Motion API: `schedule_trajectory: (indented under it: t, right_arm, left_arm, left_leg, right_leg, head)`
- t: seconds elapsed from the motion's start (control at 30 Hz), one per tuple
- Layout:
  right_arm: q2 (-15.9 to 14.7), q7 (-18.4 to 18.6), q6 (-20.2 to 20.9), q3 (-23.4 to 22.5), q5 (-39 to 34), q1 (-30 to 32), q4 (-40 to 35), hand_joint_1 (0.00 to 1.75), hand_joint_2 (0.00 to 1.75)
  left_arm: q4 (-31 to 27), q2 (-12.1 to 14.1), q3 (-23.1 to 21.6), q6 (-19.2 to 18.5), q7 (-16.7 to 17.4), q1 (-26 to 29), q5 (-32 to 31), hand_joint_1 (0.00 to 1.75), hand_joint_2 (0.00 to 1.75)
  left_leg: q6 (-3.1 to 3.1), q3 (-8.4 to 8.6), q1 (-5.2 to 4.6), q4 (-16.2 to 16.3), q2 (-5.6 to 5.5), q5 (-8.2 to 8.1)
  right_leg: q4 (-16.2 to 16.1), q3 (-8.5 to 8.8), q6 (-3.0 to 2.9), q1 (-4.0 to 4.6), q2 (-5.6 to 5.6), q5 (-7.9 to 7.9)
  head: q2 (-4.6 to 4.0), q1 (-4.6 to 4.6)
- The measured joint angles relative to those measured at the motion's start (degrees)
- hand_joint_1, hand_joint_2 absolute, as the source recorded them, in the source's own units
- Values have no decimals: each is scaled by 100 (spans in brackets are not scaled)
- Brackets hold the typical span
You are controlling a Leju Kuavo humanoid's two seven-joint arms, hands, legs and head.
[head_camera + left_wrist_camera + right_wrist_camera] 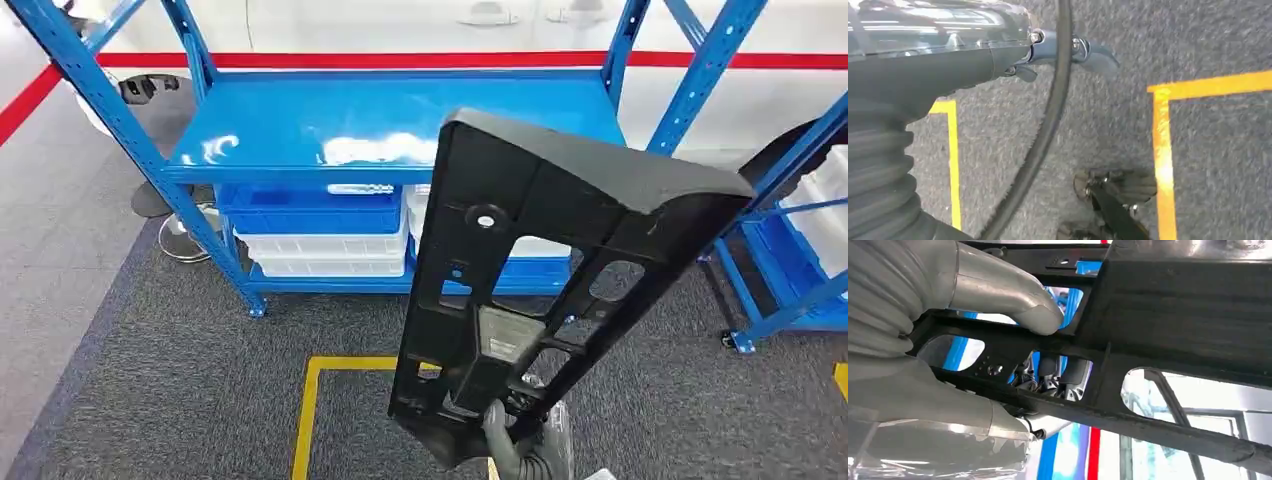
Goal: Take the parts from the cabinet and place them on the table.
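Observation:
A long black plastic part (560, 200) with several cut-outs stands tilted in front of me, its wide end up and to the right. My right hand (520, 440) grips its lower end. In the right wrist view the grey thumb (1008, 295) presses on a bar of the black part (1173, 305), and darker fingers show through a cut-out behind it. The blue cabinet (390, 120) stands just ahead, its top shelf bare. My left hand (1068, 50) hangs over the grey carpet with fingers stretched out and nothing in it.
A blue bin (310, 210) and white bins (320, 250) sit on the cabinet's lower shelf. A second blue rack (800, 250) with white bins stands at the right. Yellow tape (310, 400) marks a square on the carpet below me.

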Motion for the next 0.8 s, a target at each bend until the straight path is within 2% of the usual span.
schedule_trajectory:
  t: [0.03,0.07,0.1,0.13,0.17,0.2,0.23,0.27,0.3,0.33,0.4,0.43,0.47,0.5,0.53,0.6,0.63,0.67,0.7,0.73,0.77,0.8]
  right_arm:
    - [2,2,43,0,-22,6,0,175,175]
    - [2,2,59,0,-37,12,0,175,175]
    - [2,2,81,-2,-57,22,0,175,175]
    - [2,-9,138,0,-103,30,2,175,175]
    - [2,-20,177,-2,-131,37,2,175,175]
    - [2,-35,203,-2,-155,37,2,175,175]
    - [0,-46,218,-2,-179,33,7,175,175]
    - [0,-55,236,-4,-218,26,17,175,175]
    - [0,-59,242,-7,-240,20,24,175,175]
    - [-2,-61,249,-11,-245,9,26,175,175]
    - [-2,-68,249,-24,-256,13,31,175,175]
    - [-4,-72,249,-30,-256,20,31,175,175]
    - [-11,-83,247,-44,-267,25,33,175,175]
    - [-11,-103,245,-66,-297,34,35,175,175]
    - [-13,-107,240,-85,-310,32,35,175,175]
    - [-15,-107,227,-122,-328,50,52,175,175]
    - [-17,-107,227,-138,-337,61,63,175,175]
    - [-20,-107,227,-149,-345,71,72,175,175]
    - [-20,-107,227,-160,-347,75,77,175,175]
    - [-20,-107,231,-166,-356,78,79,175,175]
    - [-20,-109,232,-173,-367,76,79,175,175]
    - [-20,-114,232,-177,-380,69,79,175,175]
  left_arm:
    - [0,-9,4,0,-4,9,-4,0,175]
    - [0,-7,9,0,-6,6,-9,0,175]
    - [0,-7,11,-4,-11,1,-24,0,175]
    - [0,-7,13,-17,-24,2,-31,0,175]
    - [0,-7,15,-24,-28,4,-39,0,175]
    - [0,-9,17,-26,-33,5,-46,0,175]
    - [0,-9,17,-28,-33,5,-57,0,175]
    - [0,-9,17,-30,-31,2,-63,0,175]
    - [-2,-4,22,-28,-31,-2,-77,0,175]
    - [-2,-9,28,-28,-28,3,-85,0,175]
    - [-2,-11,33,-26,-22,-8,-90,0,175]
    - [-2,-13,35,-26,-22,-8,-94,0,175]
    - [-2,-48,37,-24,-22,-11,-96,0,175]
    - [-2,-48,48,-15,-15,-12,-96,0,175]
    - [-2,-48,57,0,-4,-5,-101,0,175]
    - [-2,-50,63,9,6,21,-103,0,175]
    - [-2,-50,66,9,9,24,-103,0,175]
    - [-2,-50,68,9,9,23,-103,0,175]
    - [-2,-57,70,9,9,19,-103,0,175]
    - [-2,-61,72,11,9,13,-105,0,175]
    - [-2,-77,74,9,9,7,-107,0,175]
    - [-2,-79,81,9,9,6,-114,0,175]
  left_leg:
    - [-14,-112,6,386,-3,-352]
    - [-31,-219,8,797,-3,-619]
    - [-40,-302,7,1182,-4,-744]
    - [-42,-295,7,1385,-4,-672]
    - [-28,-194,7,1360,-10,-474]
    - [-3,17,6,1122,-23,-226]
    - [41,343,5,673,-85,-52]
    - [94,713,-3,141,-234,-19]
    - [166,992,-15,-314,-410,-205]
    - [145,1107,-12,-531,-395,-260]
    - [164,1057,-51,-547,-290,-273]
    - [197,1059,-51,-592,-249,-234]
    - [231,1063,21,-651,-166,-164]
    - [275,1039,7,-661,-119,-131]
    - [307,1002,-4,-659,-44,-111]
    - [309,949,-20,-648,87,-83]
    - [304,918,-23,-634,158,-73]
    - [295,896,-24,-619,220,-67]
    - [289,883,-23,-595,286,-67]
    - [269,879,-22,-568,339,-80]
    - [238,907,-22,-531,392,-102]
    - [209,893,-35,-510,428,-120]
  right_leg:
    - [1,-70,-20,12,-2,56]
    - [2,-143,-23,23,18,91]
    - [7,-222,-14,37,50,152]
    - [12,-299,-10,46,56,209]
    - [19,-371,-3,51,81,260]
    - [30,-439,9,58,120,312]
    - [38,-497,25,64,169,359]
    - [43,-531,40,66,216,400]
    - [53,-564,67,86,241,435]
    - [63,-587,107,75,293,481]
    - [44,-622,193,48,375,575]
    - [28,-623,235,65,427,602]
    - [117,-652,238,40,397,568]
    - [306,-758,271,63,244,363]
    - [717,-933,290,56,177,55]
    - [1550,-1250,334,30,124,-374]
    - [1772,-1305,353,14,111,-431]
    - [1705,-1217,365,2,95,-354]
    - [1365,-973,370,-8,56,-166]
    - [869,-650,367,-17,-18,44]
    - [321,-304,350,-21,-155,230]
    - [100,-212,308,13,-353,94]
  head:
    - [0,-2]
    - [0,0]
    - [0,-2]
    - [0,-2]
    - [0,-2]
    - [0,-2]
    - [0,-2]
    - [0,-2]
    - [0,0]
    - [0,0]
    - [0,-2]
    - [0,0]
    - [0,-2]
    - [0,4]
    - [0,0]
    - [0,2]
    - [0,0]
    - [0,2]
    - [0,0]
    - [0,0]
    - [0,2]
    - [0,0]
